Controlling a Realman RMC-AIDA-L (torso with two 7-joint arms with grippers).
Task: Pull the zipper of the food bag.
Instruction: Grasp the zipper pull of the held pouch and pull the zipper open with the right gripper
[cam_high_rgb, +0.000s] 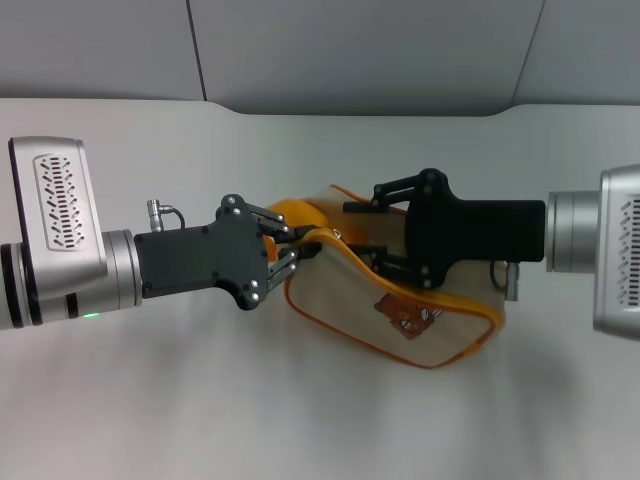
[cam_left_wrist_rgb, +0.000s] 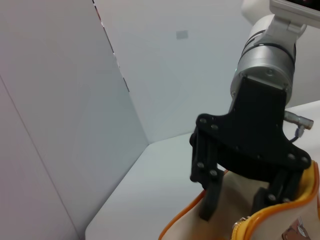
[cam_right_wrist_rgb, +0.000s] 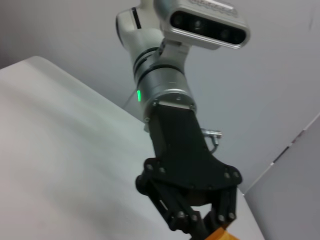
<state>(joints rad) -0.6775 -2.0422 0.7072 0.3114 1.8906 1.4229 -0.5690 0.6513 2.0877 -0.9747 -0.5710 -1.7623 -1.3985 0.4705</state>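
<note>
Head view showed the small boxy beige fabric food bag with orange piping (cam_high_rgb: 400, 300) lying near the middle of the pale grey counter (cam_high_rgb: 300, 420), a brown cartoon patch (cam_high_rgb: 405, 318) on its upper face. The black left gripper (cam_high_rgb: 292, 252) reached in from the counter's left edge and met the bag's left end, its fingers pressed together on the orange fabric there; that fabric was the orange-yellow zipper tape (cam_high_rgb: 335, 245), not the loop handle beside it. The tape ran on from that pinch across the bag's middle toward the near right.

The black right gripper (cam_high_rgb: 362, 232) came in from the counter's right edge and sat over the bag's far side, its fingers spread, one finger (cam_high_rgb: 375, 203) just inside the bag's far edge and the other (cam_high_rgb: 385, 262) down on the beige fabric (the tape passed on the near side of both).

Left wrist view showed the right gripper (cam_left_wrist_rgb: 235, 207) from the front, fingers apart with their tips on the bag (cam_left_wrist_rgb: 195, 227), and a bend of zipper tape (cam_left_wrist_rgb: 250, 222) below it.

Right wrist view showed the left gripper (cam_right_wrist_rgb: 207, 227) with a scrap of orange at its tips.
</note>
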